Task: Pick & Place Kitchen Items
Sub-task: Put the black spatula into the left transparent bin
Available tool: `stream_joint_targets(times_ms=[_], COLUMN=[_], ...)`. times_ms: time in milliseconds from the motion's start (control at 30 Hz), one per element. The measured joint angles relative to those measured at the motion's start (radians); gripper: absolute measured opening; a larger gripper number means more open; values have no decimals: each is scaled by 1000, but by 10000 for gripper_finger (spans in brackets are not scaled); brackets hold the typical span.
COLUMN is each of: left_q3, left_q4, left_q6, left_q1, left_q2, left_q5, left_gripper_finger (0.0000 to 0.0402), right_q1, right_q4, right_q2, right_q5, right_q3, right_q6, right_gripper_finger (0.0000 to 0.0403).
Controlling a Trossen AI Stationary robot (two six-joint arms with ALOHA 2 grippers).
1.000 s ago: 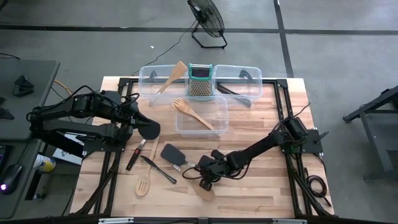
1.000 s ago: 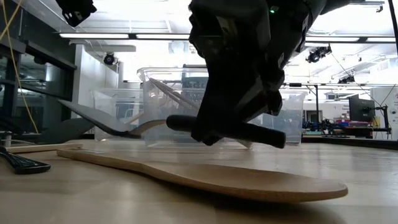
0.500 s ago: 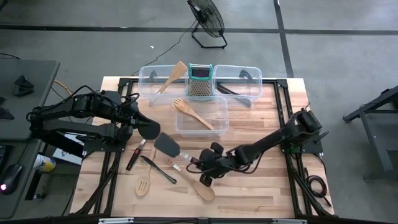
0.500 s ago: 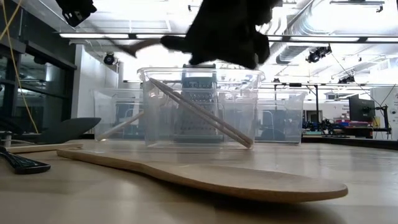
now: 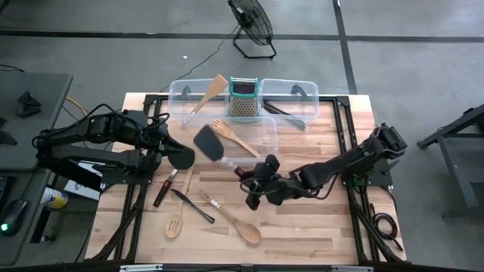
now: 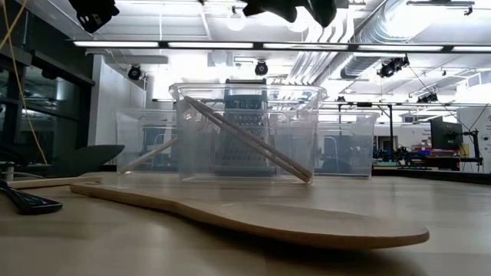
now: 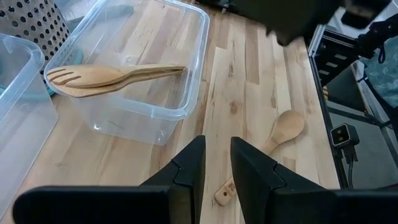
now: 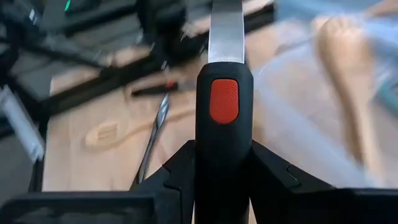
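My right gripper (image 5: pixel 254 183) is shut on a black turner (image 5: pixel 209 142) with an orange-red spot on its handle. The turner is in the air beside the middle clear bin (image 5: pixel 266 151), which holds a wooden fork (image 5: pixel 234 137). On the table lie a wooden spoon (image 5: pixel 243 227), a slotted wooden spoon (image 5: pixel 174 224), a black tool (image 5: pixel 192 205) and a red-and-black tool (image 5: pixel 165 189). My left gripper (image 7: pixel 217 163) waits raised at the table's left, open by a narrow gap with nothing in it. A round black utensil (image 5: pixel 181 157) lies under it. My right gripper pinches the turner's black handle (image 8: pixel 224 134) between its two fingers (image 8: pixel 180 171), just behind the orange-red spot. The fingers come from the table's right and lie along the handle. The turner is lifted clear, its metal neck (image 8: pixel 226 28) and blade reaching out beyond the fingertips.
Along the far edge stand a clear bin (image 5: pixel 181 106) holding a wooden spatula (image 5: pixel 211 91), a teal-topped grater (image 5: pixel 243 100), and another clear bin (image 5: pixel 302 102) with black utensils. In the low view the wooden spoon (image 6: pixel 253 218) lies close in the foreground.
My right gripper has risen from the table with the turner, gone toward the far edge and the middle bin, and tipped closer to level. The turner, low over the table before, is now lifted clear, and its blade has swung toward the bin's left side.
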Motion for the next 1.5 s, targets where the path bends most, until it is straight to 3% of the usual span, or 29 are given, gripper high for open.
stream_joint_targets(times_ms=[233,467,700,1000,1333,1500], left_q3=[0,0,0,0,0,0], left_q4=[20,49,126,238,369,429], left_q6=[-4,-43,-79,-116,-180,-141], left_q1=[0,0,0,0,0,0], left_q2=[0,0,0,0,63,136], left_q5=[-1,-3,-5,-5,-17,8], left_gripper_finger=[74,74,74,74,74,74], right_q1=[-36,-93,-136,-196,-197,-198], right_q4=[78,102,107,107,222,311], right_q2=[-22,-22,-22,-22,-22,-22], right_q5=[140,158,138,94,-7,-53], right_q3=[0,0,0,0,0,0], right_q6=[39,218,210,119,-282,-351], right_gripper_finger=[102,102,102,102,102,102])
